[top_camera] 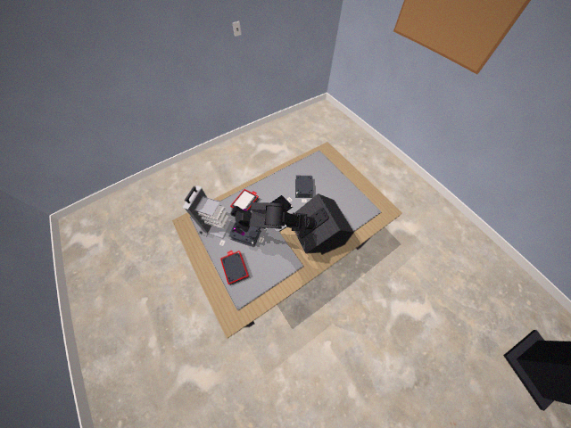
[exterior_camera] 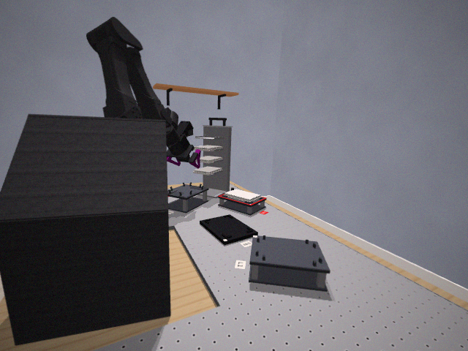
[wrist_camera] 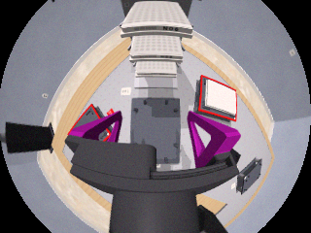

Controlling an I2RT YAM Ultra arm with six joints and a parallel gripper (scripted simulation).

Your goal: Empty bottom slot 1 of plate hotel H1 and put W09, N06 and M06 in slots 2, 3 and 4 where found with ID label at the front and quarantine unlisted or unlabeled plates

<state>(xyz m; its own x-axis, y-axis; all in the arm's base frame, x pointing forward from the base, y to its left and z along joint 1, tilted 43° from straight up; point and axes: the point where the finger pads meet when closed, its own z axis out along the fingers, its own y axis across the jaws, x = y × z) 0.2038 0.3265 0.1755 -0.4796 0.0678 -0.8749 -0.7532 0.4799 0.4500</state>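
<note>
The plate hotel H1 (exterior_camera: 217, 159) stands at the far end of the mat, also in the overhead view (top_camera: 206, 212) and the wrist view (wrist_camera: 157, 26). White 96-well plates lie on its three lower shelves (exterior_camera: 208, 170), (exterior_camera: 210, 159), (exterior_camera: 208, 147). The top shelf (exterior_camera: 207, 137) looks thin and bare. In the wrist view one hotel plate has a lettered label. My gripper (exterior_camera: 183, 160) with purple fingers is open and empty. It hangs in front of the hotel at about the lower shelves' height, apart from the plates. In the wrist view the gripper (wrist_camera: 155, 132) is above a grey nest (wrist_camera: 155, 126).
A red-rimmed nest (exterior_camera: 241, 198) right of the hotel holds a white plate. A second red-rimmed nest (top_camera: 235, 267) is empty. A grey nest (exterior_camera: 187, 191) stands under the gripper, another (exterior_camera: 289, 260) nearer. A black flat pad (exterior_camera: 227, 228) lies between them. The arm's black pedestal (exterior_camera: 82, 219) is at left.
</note>
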